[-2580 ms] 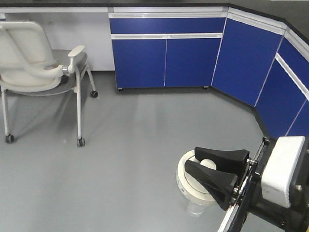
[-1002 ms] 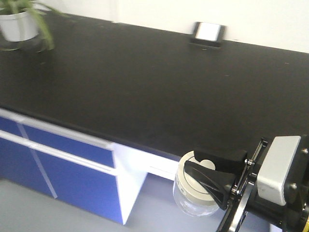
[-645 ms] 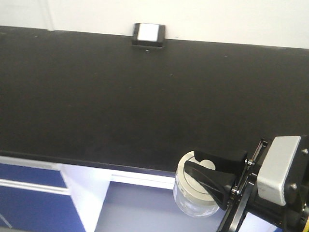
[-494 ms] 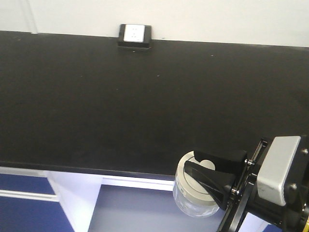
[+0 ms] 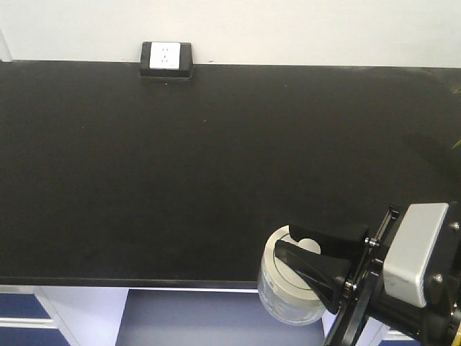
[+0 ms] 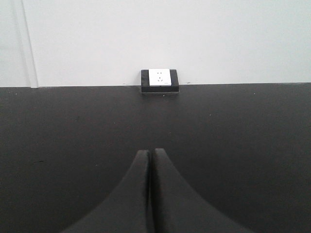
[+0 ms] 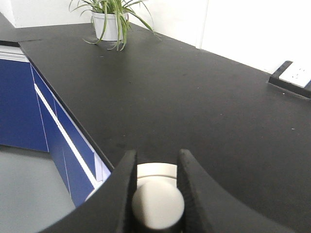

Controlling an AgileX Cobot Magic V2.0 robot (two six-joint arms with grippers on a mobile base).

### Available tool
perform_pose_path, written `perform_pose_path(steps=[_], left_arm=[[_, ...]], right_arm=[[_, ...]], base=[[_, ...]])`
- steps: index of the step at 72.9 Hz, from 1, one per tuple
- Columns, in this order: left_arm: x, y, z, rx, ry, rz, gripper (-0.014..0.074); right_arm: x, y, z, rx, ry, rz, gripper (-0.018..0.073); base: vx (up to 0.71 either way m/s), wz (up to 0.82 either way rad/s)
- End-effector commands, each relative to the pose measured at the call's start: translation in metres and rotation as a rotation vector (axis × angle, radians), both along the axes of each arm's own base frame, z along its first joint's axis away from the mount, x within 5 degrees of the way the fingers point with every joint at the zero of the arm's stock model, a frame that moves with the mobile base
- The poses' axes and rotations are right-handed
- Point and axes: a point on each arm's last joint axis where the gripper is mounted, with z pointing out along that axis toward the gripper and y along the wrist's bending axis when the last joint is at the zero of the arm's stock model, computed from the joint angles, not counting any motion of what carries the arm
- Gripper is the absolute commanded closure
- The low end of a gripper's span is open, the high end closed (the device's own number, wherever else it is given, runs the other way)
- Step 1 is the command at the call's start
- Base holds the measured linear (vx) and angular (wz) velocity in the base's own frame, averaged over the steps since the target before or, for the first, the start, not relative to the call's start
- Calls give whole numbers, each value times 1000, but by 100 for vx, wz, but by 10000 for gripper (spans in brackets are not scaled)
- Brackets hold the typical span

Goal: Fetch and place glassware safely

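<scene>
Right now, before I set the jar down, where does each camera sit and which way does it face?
Front: high on the robot, looking down at the black countertop and wall socket; right gripper holding the jar shows lower right.
Left wrist: behind the left gripper, jaws shut and empty, facing the socket.
Right wrist: behind jaws clamped on the jar's knob, facing a potted plant.
Shared: all three see the socket.

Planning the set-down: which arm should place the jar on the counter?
Right: the right pincer grips the jar by its knob at the counter edge; the left pincer is shut, empty.
</scene>
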Motion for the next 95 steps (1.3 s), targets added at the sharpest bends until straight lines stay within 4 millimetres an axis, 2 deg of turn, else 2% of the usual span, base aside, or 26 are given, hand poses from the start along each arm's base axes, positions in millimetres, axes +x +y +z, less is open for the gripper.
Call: perform_pose_path(steps=[1, 95], left_arm=[[0, -1, 15, -23, -83, -9, 603], [0, -1, 15, -23, -83, -9, 603]], right_arm=[[-2, 3, 17, 80, -55, 38, 560], [-2, 3, 17, 80, -55, 38, 560]], base=[[10, -4], [7, -1]])
